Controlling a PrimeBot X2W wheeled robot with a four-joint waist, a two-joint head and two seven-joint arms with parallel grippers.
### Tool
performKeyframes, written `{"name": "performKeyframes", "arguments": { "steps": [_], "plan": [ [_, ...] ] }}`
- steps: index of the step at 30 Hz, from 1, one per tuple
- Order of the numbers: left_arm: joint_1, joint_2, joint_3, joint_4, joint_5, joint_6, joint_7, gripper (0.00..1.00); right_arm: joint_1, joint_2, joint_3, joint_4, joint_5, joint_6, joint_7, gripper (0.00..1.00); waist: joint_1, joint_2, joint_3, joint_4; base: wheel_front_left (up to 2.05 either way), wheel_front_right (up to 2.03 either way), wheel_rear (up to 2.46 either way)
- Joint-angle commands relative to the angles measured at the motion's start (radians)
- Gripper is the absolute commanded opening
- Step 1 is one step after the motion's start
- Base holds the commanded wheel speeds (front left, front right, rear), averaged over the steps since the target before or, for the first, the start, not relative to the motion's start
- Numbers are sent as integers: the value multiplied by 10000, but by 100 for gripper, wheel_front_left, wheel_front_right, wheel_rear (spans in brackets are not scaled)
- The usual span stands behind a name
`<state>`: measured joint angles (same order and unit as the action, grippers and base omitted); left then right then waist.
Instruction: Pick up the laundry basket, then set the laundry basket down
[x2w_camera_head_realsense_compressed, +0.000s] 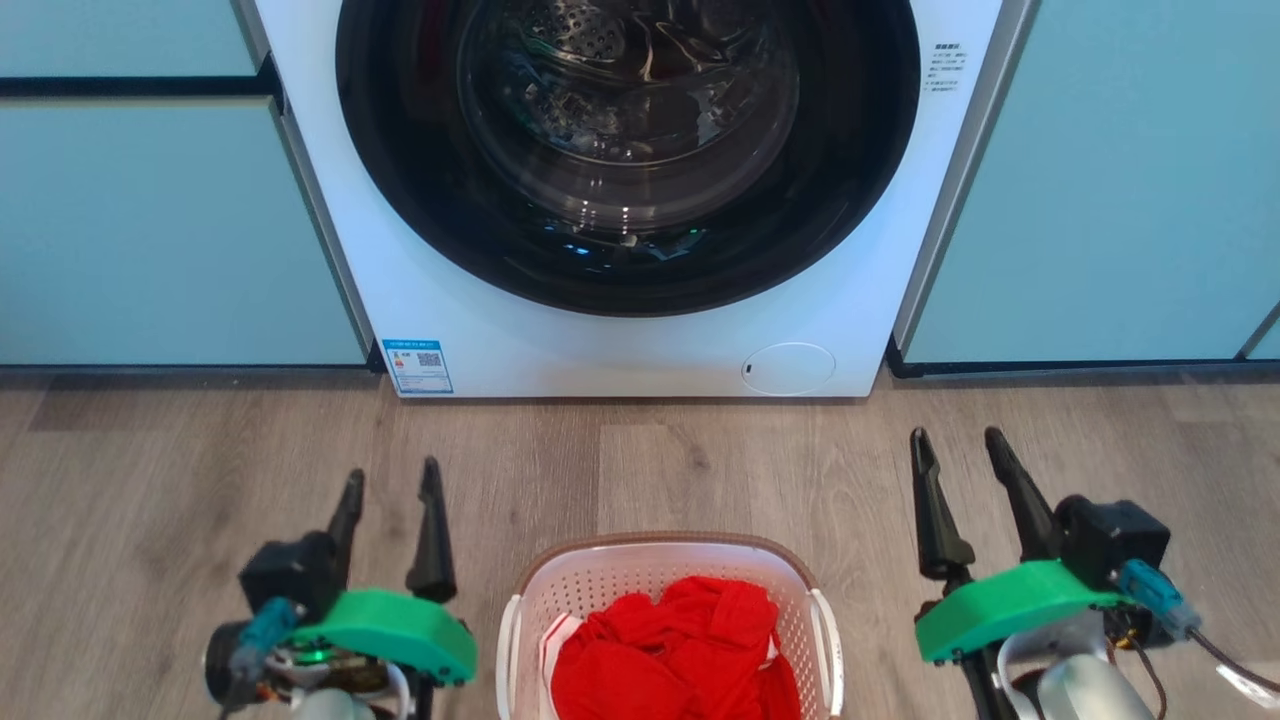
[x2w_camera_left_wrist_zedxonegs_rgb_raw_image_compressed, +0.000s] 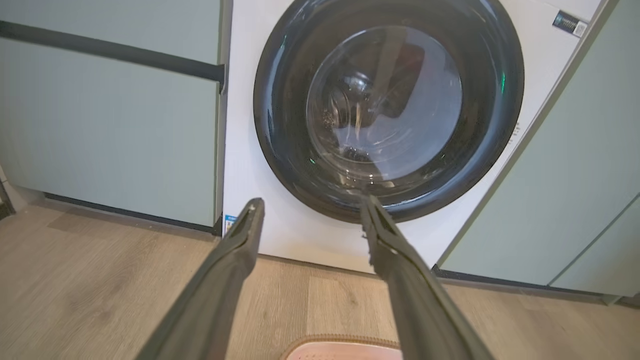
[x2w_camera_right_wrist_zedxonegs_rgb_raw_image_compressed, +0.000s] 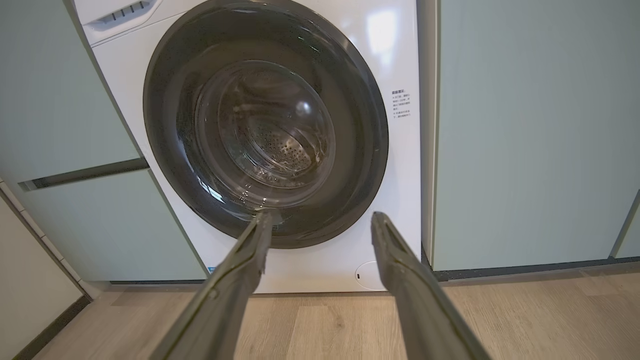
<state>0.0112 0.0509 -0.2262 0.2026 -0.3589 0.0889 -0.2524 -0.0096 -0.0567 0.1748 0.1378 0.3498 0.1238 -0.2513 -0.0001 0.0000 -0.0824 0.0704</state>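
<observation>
Two grippers flank the basket (x2w_camera_head_realsense_compressed: 655, 540), and neither touches it. The basket sits on the wood floor (x2w_camera_head_realsense_compressed: 150, 500) at 6 o'clock in the head view, in front of the washer (x2w_camera_head_realsense_compressed: 600, 350), with bare boards between the two. A heap of red cloth (x2w_camera_head_realsense_compressed: 670, 650) lies inside it, and its brown rim and white side handles are clear to see.

From the basket, the left gripper (x2w_camera_head_realsense_compressed: 392, 470) is at about 10 o'clock and the right gripper (x2w_camera_head_realsense_compressed: 955, 435) at about 2 o'clock. The right one stands a little farther off. Both point their fingers toward the washer. Each has its jaws spread wide with nothing between them. In the left wrist view the basket's rim peeps in at 6 o'clock, low between the two fingers and apart from both.

As for writing, a blue sticker (x2w_camera_head_realsense_compressed: 418, 366) sits at the washer's 7 o'clock corner. It carries a QR code and a red patch, and its print is too small to read. A short block of dark text (x2w_camera_head_realsense_compressed: 945, 68) lies at 2 o'clock beside the door, also too small to make out. A round flap (x2w_camera_head_realsense_compressed: 788, 368) at the washer's 5 o'clock shows one tiny dark mark that I cannot read.
</observation>
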Motion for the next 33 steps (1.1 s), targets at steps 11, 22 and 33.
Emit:
{"name": "performKeyframes", "arguments": {
  "steps": [11,22,33],
  "plan": [
    [-337,-6,82,-306,404,-187,-93,100,-99,63,53,-191,-45,69,-104,100,1,0,-36,-80,0,0,0],
    [-349,-6,74,-404,168,-264,-93,100,-170,64,86,-122,45,69,-105,100,1,0,19,-70,0,0,0],
    [-366,-6,7,-308,8,-273,-93,100,-130,64,56,-60,89,69,-105,100,1,0,51,-93,0,0,0]
  ]
}}
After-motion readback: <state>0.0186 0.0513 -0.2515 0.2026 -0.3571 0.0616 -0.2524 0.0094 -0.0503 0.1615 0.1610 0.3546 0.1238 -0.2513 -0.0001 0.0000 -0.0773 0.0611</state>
